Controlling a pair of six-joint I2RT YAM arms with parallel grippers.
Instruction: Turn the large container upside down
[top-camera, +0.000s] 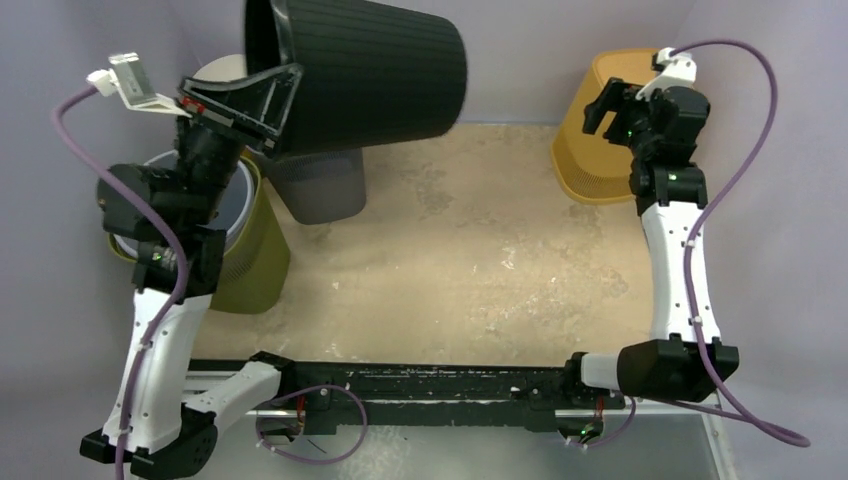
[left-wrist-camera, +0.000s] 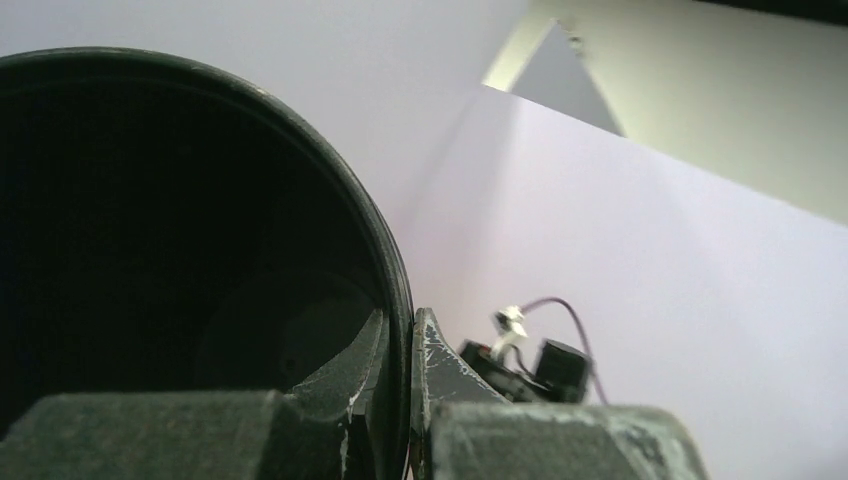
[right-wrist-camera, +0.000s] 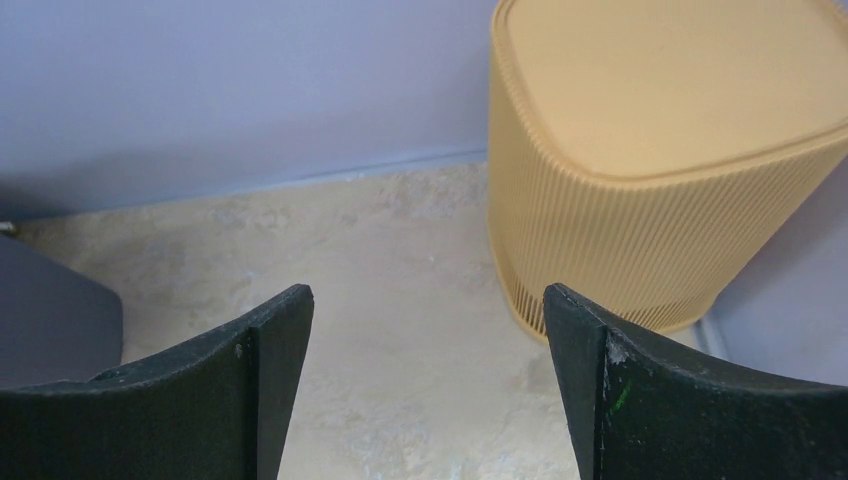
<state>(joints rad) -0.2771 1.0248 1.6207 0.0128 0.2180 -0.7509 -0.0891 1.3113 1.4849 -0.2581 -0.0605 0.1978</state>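
The large black ribbed container (top-camera: 375, 75) hangs in the air on its side at the back left, its mouth facing left. My left gripper (top-camera: 283, 105) is shut on its rim. In the left wrist view one finger is inside the rim (left-wrist-camera: 398, 300) and the other outside, with the dark inside of the container (left-wrist-camera: 150, 250) filling the left. My right gripper (top-camera: 603, 108) is open and empty, held at the back right above the table, next to the upside-down yellow basket (top-camera: 600, 150).
A grey bin (top-camera: 320, 185) stands under the black container. An olive-yellow bin (top-camera: 255, 250) with a blue-grey container in it stands at the left, beside my left arm. The yellow basket (right-wrist-camera: 660, 170) stands against the back wall. The sandy table top (top-camera: 450, 260) lies between.
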